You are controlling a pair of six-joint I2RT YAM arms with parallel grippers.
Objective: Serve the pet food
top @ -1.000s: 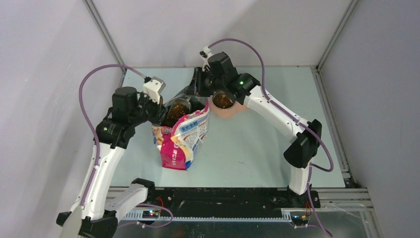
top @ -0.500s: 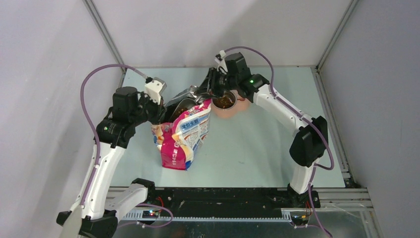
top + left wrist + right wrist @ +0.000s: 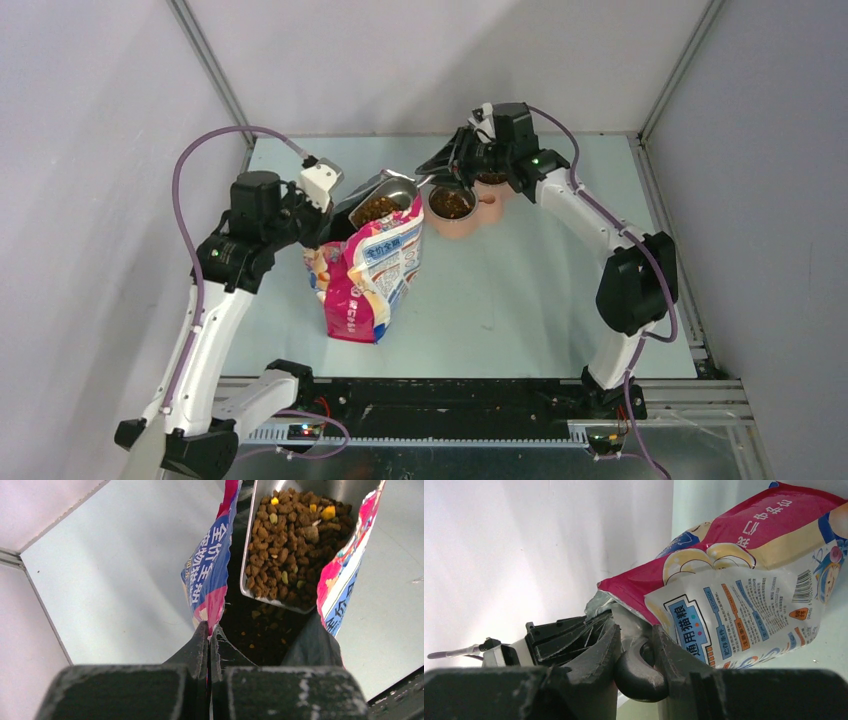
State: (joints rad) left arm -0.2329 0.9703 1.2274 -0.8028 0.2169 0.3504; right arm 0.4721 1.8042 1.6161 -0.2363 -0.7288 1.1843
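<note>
So the right hand (image 3: 636, 635), clamped on the scoop (image 3: 392, 188), just lifted it, heaped with pet food (image 3: 290, 545), up through the mouth of the bag (image 3: 365, 280) while the left hand (image 3: 208, 632) stays pinched on its rim, so tipping into the pink bowl (image 3: 452, 225) at the scoop's 3 o'clock looks next.

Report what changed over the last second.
The right claw, gripping the scoop by its handle, lifted it out of the bag full of kibble and drew it rightward. It now hangs over the bag's mouth, short of the bowl. The left claw kept pinching the bag's rim. Bag and bowl stayed put.
</note>
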